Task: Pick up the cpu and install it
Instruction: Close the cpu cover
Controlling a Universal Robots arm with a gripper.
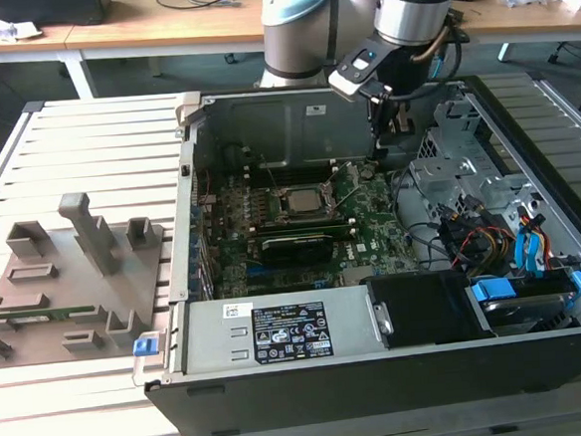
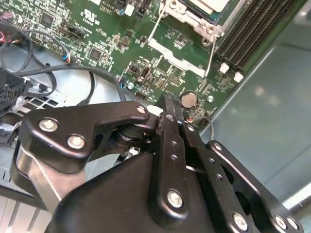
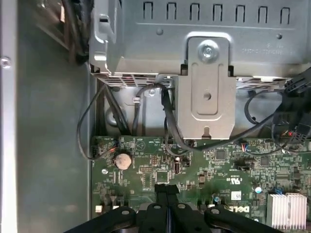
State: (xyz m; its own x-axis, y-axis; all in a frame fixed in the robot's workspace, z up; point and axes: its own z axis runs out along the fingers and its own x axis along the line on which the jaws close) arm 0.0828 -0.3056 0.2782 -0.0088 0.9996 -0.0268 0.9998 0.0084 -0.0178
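1. Squarely in the middle of the exterior view, the cpu (image 1: pixel 297 200) lay flat inside the dark socket frame (image 1: pixel 275 201) on the green motherboard (image 1: pixel 371 234). Its silvery top faced up.
2. One pale corner of the cpu (image 2: pixel 210 4) also showed in the second wrist view, bordered by the metal socket frame (image 2: pixel 187 17). A thin wire lever (image 2: pixel 154 26) ran alongside it (whether it was latched could not be told).
3. Black memory slots (image 2: pixel 252 29) ran beside the socket in that same view.
4. The gripper (image 1: pixel 385 143) hung above the board's far corner, right of centre in the upper half of the exterior view and well apart from the cpu.
5. In both wrist views the gripper (image 2: pixel 167 101) (image 3: pixel 166 188) had its two black fingers (image 3: pixel 161 194) pressed together, pad against pad.
6. A round coin battery (image 2: pixel 188 99) (image 3: pixel 122 160) sat on the board near the fingertips.
7. Beyond it in the first wrist view stood a grey metal drive bracket (image 3: pixel 206 97), with dark cables (image 3: pixel 167 121) trailing down to the board.
8. The open computer case (image 1: pixel 187 235) held all of this, with a labelled power supply (image 1: pixel 278 331) along its near side.
9. At the exterior view's left, grey plastic blocks (image 1: pixel 93 242) stood on the slatted table (image 1: pixel 75 128).
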